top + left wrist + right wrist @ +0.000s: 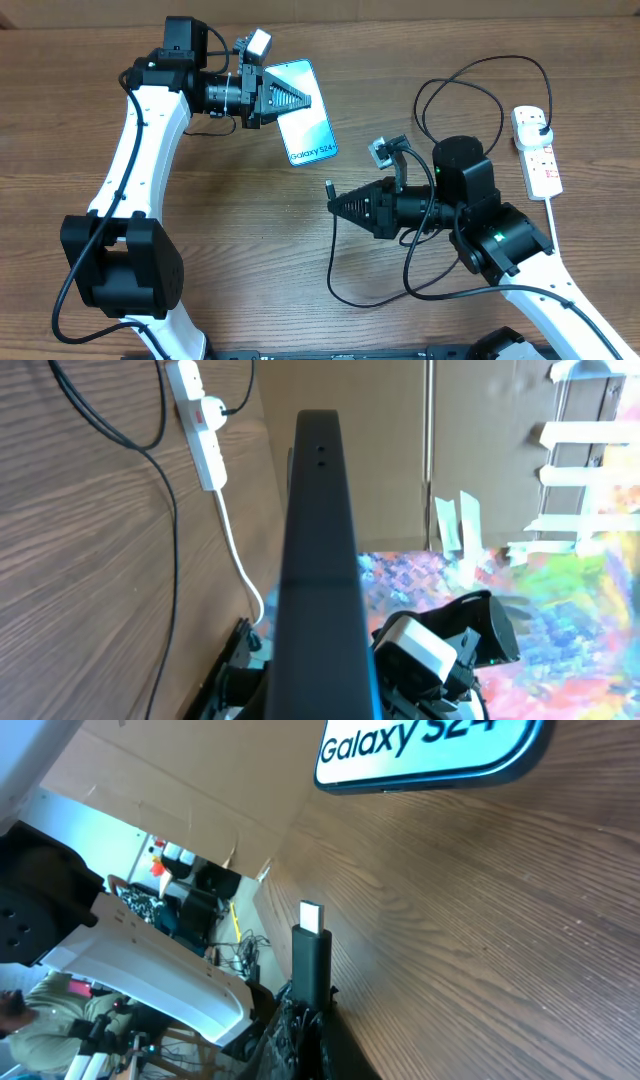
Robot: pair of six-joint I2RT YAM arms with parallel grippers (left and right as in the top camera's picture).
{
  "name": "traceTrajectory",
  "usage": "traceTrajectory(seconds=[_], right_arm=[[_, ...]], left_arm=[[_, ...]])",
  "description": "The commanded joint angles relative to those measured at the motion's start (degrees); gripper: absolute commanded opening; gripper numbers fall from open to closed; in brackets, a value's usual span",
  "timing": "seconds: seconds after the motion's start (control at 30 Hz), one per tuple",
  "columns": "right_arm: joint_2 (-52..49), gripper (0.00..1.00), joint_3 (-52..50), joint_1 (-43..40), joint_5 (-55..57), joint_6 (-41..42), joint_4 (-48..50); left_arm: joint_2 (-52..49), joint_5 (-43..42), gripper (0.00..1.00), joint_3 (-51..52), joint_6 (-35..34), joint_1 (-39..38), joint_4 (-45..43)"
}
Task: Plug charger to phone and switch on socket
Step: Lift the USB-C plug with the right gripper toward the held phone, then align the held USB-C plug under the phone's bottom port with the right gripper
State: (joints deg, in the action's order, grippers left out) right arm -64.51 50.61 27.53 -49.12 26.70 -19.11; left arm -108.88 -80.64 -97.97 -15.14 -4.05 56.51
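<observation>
The right gripper (336, 205) pinches the charger connector (311, 955), its tip aimed at the nearby phone (312, 135), which is clamped in the left gripper (303, 100). Square the tip to the phone's port before pushing. The socket (538, 150) lies well apart, far right.

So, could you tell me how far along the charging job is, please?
Done: the charger's plug sits in the socket. In hand: left claw holds the phone, right claw holds the connector, not yet inserted. Left: joining them, then switching on.
</observation>
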Motion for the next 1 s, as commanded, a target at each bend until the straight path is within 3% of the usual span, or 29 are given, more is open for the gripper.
traceTrajectory(seconds=[0.0,0.97], right_arm=[[0.1,0.04,0.0,1.0,0.7,0.8,1.1],[-0.9,0.04,0.0,1.1,5.7,3.3,3.7]], left_arm=[[0.2,-3.5,0.04,-0.8,-1.8,-0.5,-0.2],[0.2,-4.9,0.04,-0.8,-1.6,-3.1,-0.2]])
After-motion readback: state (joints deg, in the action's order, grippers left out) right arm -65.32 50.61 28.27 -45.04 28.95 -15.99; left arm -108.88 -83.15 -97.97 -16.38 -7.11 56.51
